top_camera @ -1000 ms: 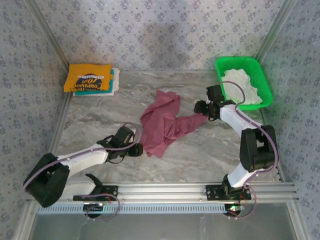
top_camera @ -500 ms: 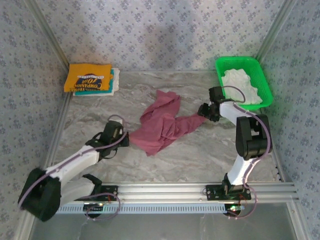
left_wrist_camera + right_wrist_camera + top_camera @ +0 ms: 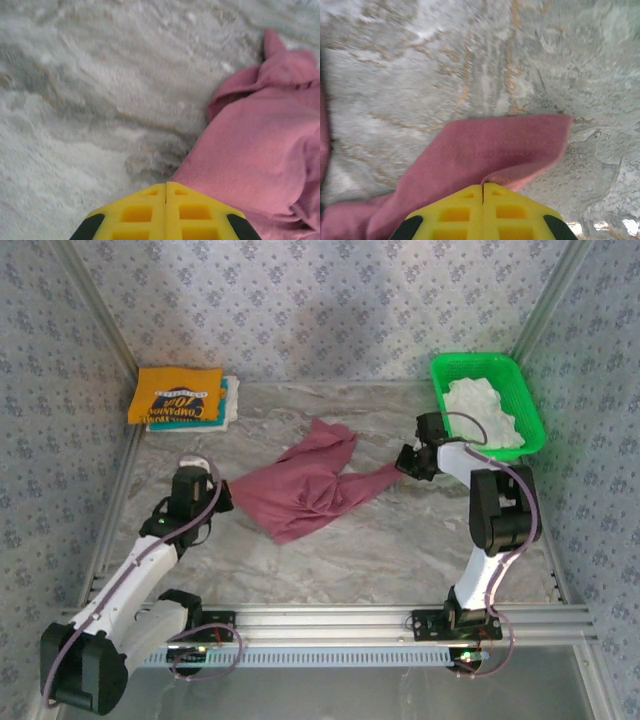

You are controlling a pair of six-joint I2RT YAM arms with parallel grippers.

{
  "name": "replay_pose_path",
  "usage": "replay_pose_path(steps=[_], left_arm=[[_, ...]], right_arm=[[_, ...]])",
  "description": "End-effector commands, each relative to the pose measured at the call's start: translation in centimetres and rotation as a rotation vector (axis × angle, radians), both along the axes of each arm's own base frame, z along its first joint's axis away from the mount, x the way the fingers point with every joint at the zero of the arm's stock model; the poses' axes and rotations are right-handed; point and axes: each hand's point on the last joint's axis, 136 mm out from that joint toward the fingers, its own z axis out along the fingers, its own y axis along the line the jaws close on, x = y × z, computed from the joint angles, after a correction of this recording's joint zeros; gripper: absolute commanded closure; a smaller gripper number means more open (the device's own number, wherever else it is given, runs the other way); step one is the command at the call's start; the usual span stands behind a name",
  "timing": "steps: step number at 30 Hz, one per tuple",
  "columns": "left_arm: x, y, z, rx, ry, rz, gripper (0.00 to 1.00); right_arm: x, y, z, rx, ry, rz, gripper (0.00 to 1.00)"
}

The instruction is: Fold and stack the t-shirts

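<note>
The left fingers (image 3: 135,215) are pressed tight together, and the edge of the maroon t-shirt (image 3: 260,150) runs in under their tips, so I think they are pinching it; the right fingers (image 3: 510,212) are clenched the same way on a hemmed flap of the same cloth (image 3: 495,150).

Seen from above, the left fingers (image 3: 222,498) hold the end of the maroon t-shirt (image 3: 300,490) at 9 o'clock, and the right fingers (image 3: 405,462) hold the end at 3 o'clock; so the shirt hangs between the 2 arms like a line from 9 to 3, with the right end a bit farther back. From the left fingers the cloth goes off toward 3 o'clock; from the right fingers it goes off toward 8 o'clock. The wide, lumpy part is nearer the left fingers; the part by the right fingers is a thin strip; 1 loose bit pokes out toward 12 o'clock. It is not flat yet, so I think the next job is to pull and spread it.

The bench (image 3: 400,550) is smooth grey stone; it is bare toward 6 o'clock of the shirt, so there is room to lay it down there. A folded yellow-orange t-shirt (image 3: 178,395) tops the stack in the corner at 10 o'clock, well apart; the green basket (image 3: 530,400) with a white t-shirt (image 3: 482,412) sits at 2 o'clock, near the right arm.
</note>
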Motion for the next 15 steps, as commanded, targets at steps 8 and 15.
replay_pose_path(steps=[8,15], left_arm=[[1.8,0.2,14.9,0.079,-0.297,-0.071,1.0],[-0.6,0.0,24.3,0.081,-0.469,-0.125,1.0]], right_arm=[[-0.3,-0.8,17.9,0.041,-0.406,0.019,1.0],[-5.7,-1.5,29.8,-0.033,-0.698,0.036,1.0]])
